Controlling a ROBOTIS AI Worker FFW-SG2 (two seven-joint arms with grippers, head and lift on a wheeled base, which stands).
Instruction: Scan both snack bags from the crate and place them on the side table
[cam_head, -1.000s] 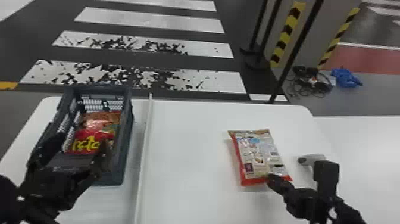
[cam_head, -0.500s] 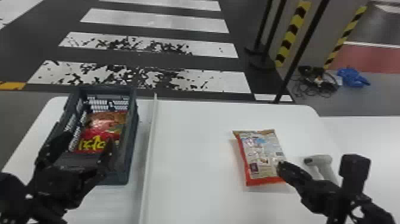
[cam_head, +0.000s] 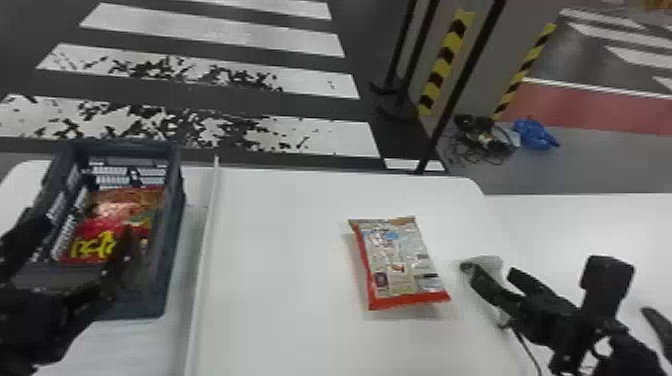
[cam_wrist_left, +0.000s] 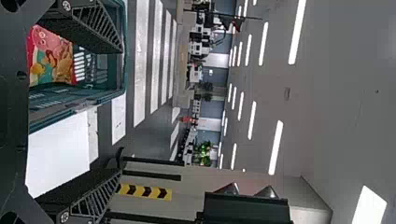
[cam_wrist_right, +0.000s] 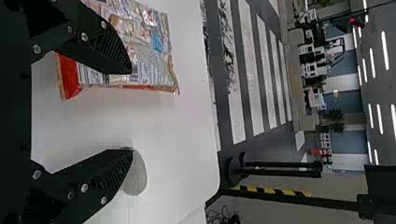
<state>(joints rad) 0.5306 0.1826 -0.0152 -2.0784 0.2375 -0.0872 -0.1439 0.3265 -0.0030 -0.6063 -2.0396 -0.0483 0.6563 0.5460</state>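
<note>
Both the left claw (cam_head: 79, 223) near the crate (cam_head: 173, 210) and right claw (cam_head: 491, 272) gape wide.

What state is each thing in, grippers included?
Crate: upright, open-topped, not empty.
Crate bag: lying inside, ungripped.
Loose bag: lying flat outside the crate, ungripped.
Scanner: set down, ungripped, partly hidden.
Left gripper: jaws open, empty.
Right gripper: jaws open, empty.

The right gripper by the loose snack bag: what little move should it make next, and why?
Probably ease the right gripper over the pale scanner to grasp it: the fingers are open and empty, one overlaps the scanner in the right wrist view, and the snack bag lies unheld on the table.
</note>
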